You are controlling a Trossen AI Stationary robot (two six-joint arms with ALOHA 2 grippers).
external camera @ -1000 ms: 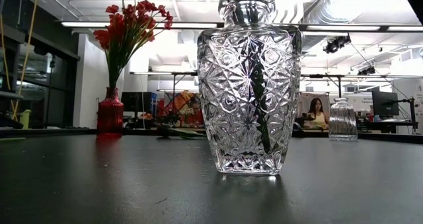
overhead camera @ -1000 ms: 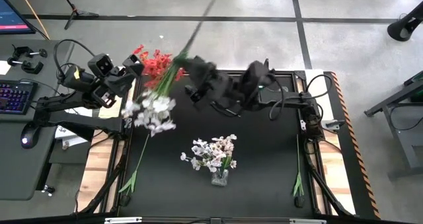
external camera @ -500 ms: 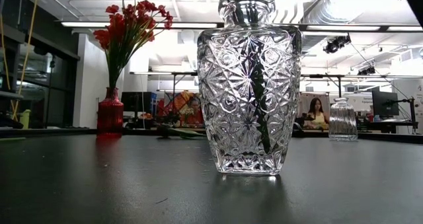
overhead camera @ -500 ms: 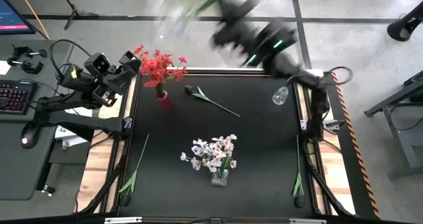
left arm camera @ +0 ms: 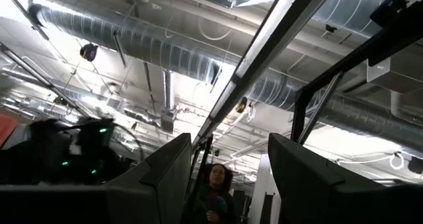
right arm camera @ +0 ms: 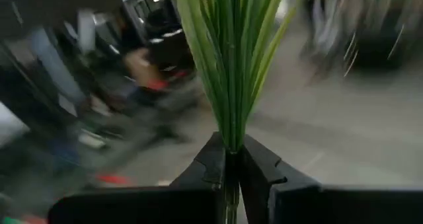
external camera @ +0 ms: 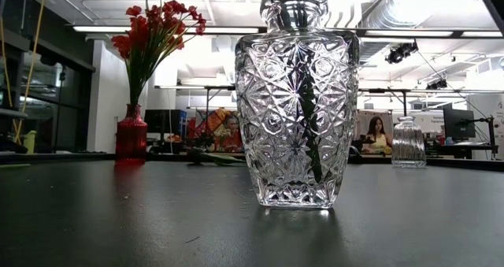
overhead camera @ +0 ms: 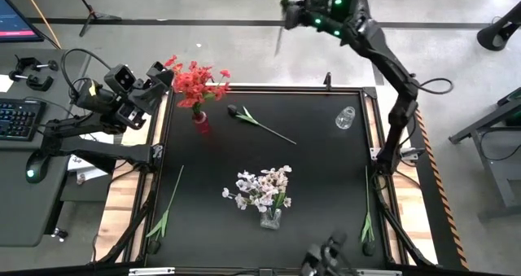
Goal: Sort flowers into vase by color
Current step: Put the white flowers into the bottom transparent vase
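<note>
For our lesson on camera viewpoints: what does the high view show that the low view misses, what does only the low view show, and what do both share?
Only the high view shows the raised right gripper shut on a green stem beyond the table's far edge, the left gripper waiting at the table's left edge, the white blossoms, and loose green stems on the black table.

Only the low view shows the cut pattern of the clear glass vase and a person in the room behind.

Both show the red blossoms in the red vase, the dark-headed flower lying flat, and the small clear jar.
</note>
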